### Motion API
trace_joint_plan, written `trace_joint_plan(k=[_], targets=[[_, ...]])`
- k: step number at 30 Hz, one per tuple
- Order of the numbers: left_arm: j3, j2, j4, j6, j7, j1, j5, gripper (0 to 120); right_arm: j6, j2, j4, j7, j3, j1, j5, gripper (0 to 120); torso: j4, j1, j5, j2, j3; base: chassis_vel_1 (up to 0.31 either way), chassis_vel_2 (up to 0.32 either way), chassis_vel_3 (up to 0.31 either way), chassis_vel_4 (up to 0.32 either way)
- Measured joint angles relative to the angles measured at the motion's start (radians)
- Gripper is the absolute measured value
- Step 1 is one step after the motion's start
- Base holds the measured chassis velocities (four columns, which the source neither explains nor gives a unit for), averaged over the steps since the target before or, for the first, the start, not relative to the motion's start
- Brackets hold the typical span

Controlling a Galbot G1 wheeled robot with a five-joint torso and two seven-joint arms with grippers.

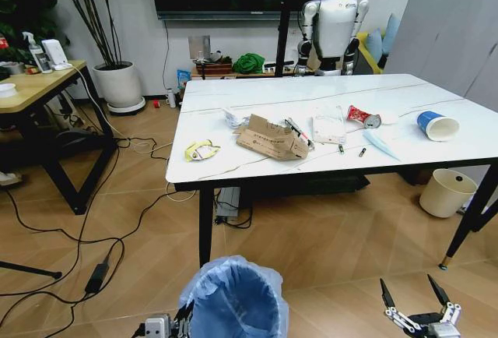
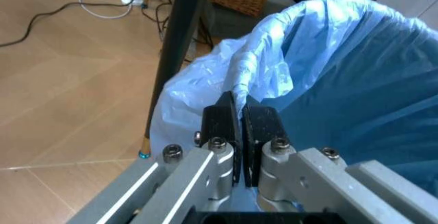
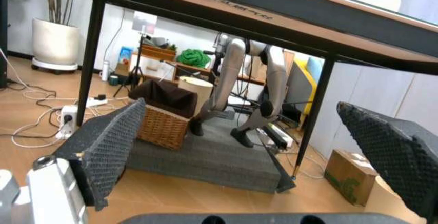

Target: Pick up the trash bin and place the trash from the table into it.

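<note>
Down at the bottom of the head view, the trash bin (image 1: 236, 301) is held up off the floor just in front of the robot, short of the worktop (image 1: 257, 93), w/ its crinkly light blue bag puffed over the rim. The left hand (image 2: 239, 112) is pressed together on that rim, pinching a fold of the bag, prob w/ the bin wall between the pads, though the plastic hides that. The right hand (image 1: 417, 297) hangs low on the other side, fingers spread wide, holding nothing, pointing under the worktop.

All the trash is up top, well apart from the bin: torn brown cardboard (image 1: 271, 139), yellow wrapper (image 1: 201, 150), clear plastic pack (image 1: 329, 128), crushed red can (image 1: 362, 116), blue-and-white paper cup (image 1: 436, 125).

So it looks like the bin is already picked up, nothing binned yet. Imo the thing to get right: make sure the pinch has actual rim, not just bag, or the liner peels off. Move straight and slow, keep the bin upright, and mind the black table leg (image 1: 205, 227) just beyond it. The beige bucket (image 1: 446, 191) by the far leg isn't the target.
</note>
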Motion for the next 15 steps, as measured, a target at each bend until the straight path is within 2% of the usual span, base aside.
trace_joint_plan(k=[15], targets=[[0.026,0.022,0.030,-0.068,0.001,-0.002,0.070,0,0.001,0.010,0.000,0.000,0.002,-0.007,-0.009,100,0.0000,0.000,-0.0001,0.000,0.000,0.000,0.000,0.000,0.000]])
